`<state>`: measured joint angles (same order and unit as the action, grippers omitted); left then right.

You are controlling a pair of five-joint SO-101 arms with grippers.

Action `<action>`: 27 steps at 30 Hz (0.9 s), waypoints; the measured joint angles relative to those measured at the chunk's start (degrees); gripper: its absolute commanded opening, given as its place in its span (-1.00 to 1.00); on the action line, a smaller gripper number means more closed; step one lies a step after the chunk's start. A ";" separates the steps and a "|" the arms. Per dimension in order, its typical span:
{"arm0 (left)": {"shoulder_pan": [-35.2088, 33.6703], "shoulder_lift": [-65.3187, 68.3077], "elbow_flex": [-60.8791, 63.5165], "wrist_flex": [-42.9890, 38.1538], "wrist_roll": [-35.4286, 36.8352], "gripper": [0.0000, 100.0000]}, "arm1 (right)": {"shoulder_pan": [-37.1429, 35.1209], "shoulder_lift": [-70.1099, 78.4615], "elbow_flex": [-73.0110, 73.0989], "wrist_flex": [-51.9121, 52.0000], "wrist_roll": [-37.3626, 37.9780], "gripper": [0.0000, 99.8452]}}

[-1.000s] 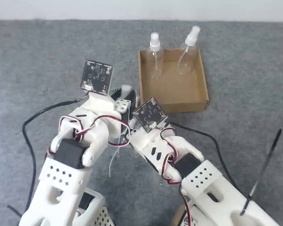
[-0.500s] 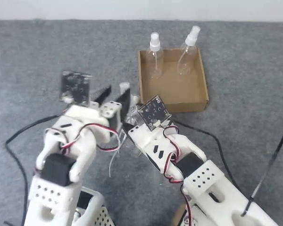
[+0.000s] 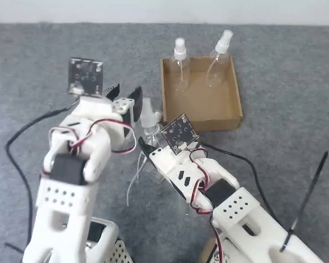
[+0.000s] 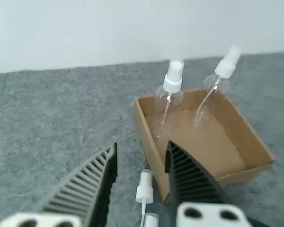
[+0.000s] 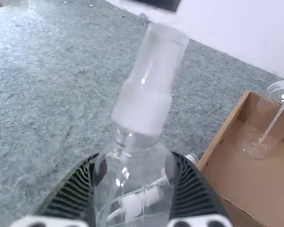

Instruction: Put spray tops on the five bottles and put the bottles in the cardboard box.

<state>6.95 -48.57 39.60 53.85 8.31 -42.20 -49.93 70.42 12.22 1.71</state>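
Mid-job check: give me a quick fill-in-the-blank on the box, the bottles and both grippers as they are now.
The brown cardboard box holds ___ upright clear plastic bottles with white spray tops.
The right gripper is shut on a third clear bottle, which is ___ the box.
The left gripper has its jaws ___.
Missing words: two; outside; open.
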 measured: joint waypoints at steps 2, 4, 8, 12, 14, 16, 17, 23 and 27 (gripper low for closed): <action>-0.18 0.88 -0.09 0.00 -0.35 -0.69 | 0.00 0.00 0.00 0.00 0.00 -0.99; -0.18 0.70 -0.09 0.53 -0.53 -0.69 | 0.00 0.09 0.00 0.00 0.00 -0.99; -0.18 -2.37 0.62 2.20 -0.62 -0.69 | -0.09 0.09 0.00 0.00 0.00 -0.99; 0.00 -7.91 6.07 2.46 -2.55 -0.69 | 0.09 0.00 0.00 0.00 0.00 -0.99; -0.09 -10.29 8.79 2.46 -2.99 -0.69 | 0.00 0.00 0.00 0.00 0.00 -0.99; -0.09 -12.04 10.29 2.46 -2.99 -0.69 | 0.00 0.00 0.00 0.00 0.00 -0.99; -0.09 -12.66 10.46 2.46 -2.99 -0.69 | 0.00 0.00 0.00 0.00 0.00 -0.99; -0.53 -14.33 8.88 2.46 -2.99 -0.69 | 0.00 0.00 0.00 0.00 0.00 -0.99; -0.53 -14.51 5.80 2.99 -1.76 -0.68 | 0.00 0.00 0.00 0.00 0.00 -0.99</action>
<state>6.42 -63.08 45.41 56.84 6.55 -42.20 -49.93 70.42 12.22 1.71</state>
